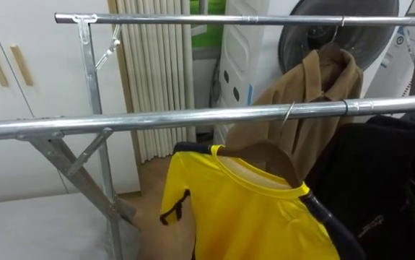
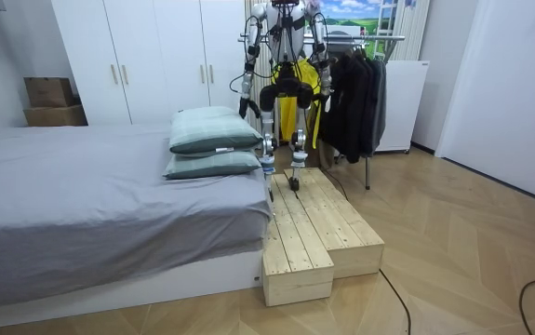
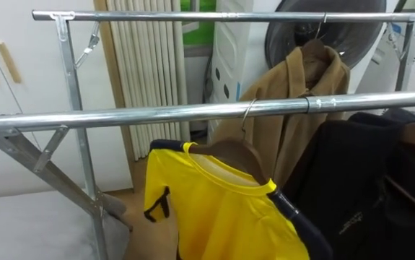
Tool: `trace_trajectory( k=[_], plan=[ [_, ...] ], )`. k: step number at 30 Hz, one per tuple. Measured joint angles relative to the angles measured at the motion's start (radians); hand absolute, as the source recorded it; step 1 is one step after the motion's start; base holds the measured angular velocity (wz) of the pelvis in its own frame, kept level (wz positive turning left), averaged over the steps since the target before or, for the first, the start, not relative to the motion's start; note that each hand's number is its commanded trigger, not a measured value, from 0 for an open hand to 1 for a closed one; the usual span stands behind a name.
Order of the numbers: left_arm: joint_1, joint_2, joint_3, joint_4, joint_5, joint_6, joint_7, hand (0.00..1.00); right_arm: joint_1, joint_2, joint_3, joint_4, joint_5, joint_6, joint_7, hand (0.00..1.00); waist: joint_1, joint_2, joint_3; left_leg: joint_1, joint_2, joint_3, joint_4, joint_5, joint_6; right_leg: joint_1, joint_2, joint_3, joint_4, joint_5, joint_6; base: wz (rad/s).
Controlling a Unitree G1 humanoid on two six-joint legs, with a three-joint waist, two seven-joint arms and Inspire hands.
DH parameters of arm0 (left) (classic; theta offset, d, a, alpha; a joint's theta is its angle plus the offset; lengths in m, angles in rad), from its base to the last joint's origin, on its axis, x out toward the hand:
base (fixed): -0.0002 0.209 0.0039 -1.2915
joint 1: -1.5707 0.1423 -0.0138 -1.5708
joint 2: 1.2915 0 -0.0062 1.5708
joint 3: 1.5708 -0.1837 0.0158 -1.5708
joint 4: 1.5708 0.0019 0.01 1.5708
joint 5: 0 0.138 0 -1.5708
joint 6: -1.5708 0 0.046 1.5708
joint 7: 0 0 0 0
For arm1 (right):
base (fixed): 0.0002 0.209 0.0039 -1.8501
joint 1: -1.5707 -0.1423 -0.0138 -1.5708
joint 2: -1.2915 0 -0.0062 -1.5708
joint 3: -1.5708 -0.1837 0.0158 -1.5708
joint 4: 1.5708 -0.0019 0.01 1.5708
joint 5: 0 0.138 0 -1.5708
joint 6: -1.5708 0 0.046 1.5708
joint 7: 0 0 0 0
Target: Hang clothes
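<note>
Shirt [image 1: 250, 209] (yellow) hangs from near rail [image 1: 156, 119].

A yellow shirt [image 3: 214, 209] on its wooden hanger [image 3: 232, 153] hung from the near rail [image 3: 156, 113] beside black clothes [image 3: 359, 188]; a brown coat [image 3: 294, 101] hung on the far rail [image 3: 193, 15].

shirt [image 1: 250, 209] hangs on near rail [image 1: 156, 119]; coat [image 1: 322, 87] behind.
</note>
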Motion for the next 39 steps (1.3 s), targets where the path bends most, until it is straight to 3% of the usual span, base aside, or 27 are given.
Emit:
trace_trajectory(
  k=[7,21,27,31,36,37,39],
  plan=[
    [-0.009,-0.001,-0.006,0.000,-0.043,0.001,-0.010,0.00,-0.017,0.000,0.001,0.034,0.000,0.003,0.000,0.00,0.001,0.005,-0.0047,-0.005,0.001,-0.018,0.003,0.000,0.000,0.002,-0.001,-0.016,0.001,-0.007,0.001,0.06],
    [-0.007,0.011,-0.046,0.001,-0.078,0.021,-0.039,0.00,-0.026,0.000,0.003,0.030,-0.001,0.015,0.001,0.00,-0.007,0.008,0.0013,-0.003,0.001,-0.042,0.008,0.000,0.000,0.010,-0.004,-0.040,0.016,-0.023,-0.002,0.05],
    [-0.019,0.009,-0.064,0.000,-0.082,0.021,-0.034,0.00,-0.044,-0.002,0.008,0.018,-0.086,0.007,-0.011,0.00,-0.005,0.013,0.0012,-0.004,0.005,-0.070,0.010,0.000,0.000,0.010,-0.008,-0.068,0.035,-0.046,-0.008,0.13],
    [-0.025,0.008,-0.082,0.000,-0.117,0.007,-0.009,0.00,-0.071,-0.002,0.065,-0.025,-0.183,-0.016,-0.039,0.00,0.009,0.025,0.0002,-0.026,0.005,-0.074,0.033,0.000,-0.001,-0.018,-0.015,-0.080,0.063,-0.064,-0.017,0.05],
    [-0.033,0.000,-0.081,-0.003,-0.114,-0.032,0.007,0.00,-0.092,-0.002,0.085,-0.051,-0.248,-0.032,-0.045,0.00,0.023,0.039,0.0033,-0.110,-0.001,-0.076,0.114,0.001,-0.001,-0.055,-0.055,-0.139,0.104,-0.094,-0.023,0.41],
    [-0.032,-0.006,-0.080,-0.004,-0.114,-0.039,0.007,0.00,-0.097,-0.003,0.085,-0.052,-0.266,-0.032,-0.047,0.00,0.025,0.047,0.0022,-0.122,0.000,-0.081,0.116,0.002,-0.004,-0.053,-0.069,-0.182,0.108,-0.101,-0.028,0.74],
    [-0.029,-0.014,-0.081,-0.004,-0.112,-0.050,0.012,0.00,-0.102,-0.004,0.087,-0.049,-0.271,-0.033,-0.047,0.00,0.025,0.058,0.0099,-0.131,0.002,-0.083,0.113,0.015,-0.023,-0.039,-0.085,-0.236,0.105,-0.108,-0.030,0.85]
  ],
)
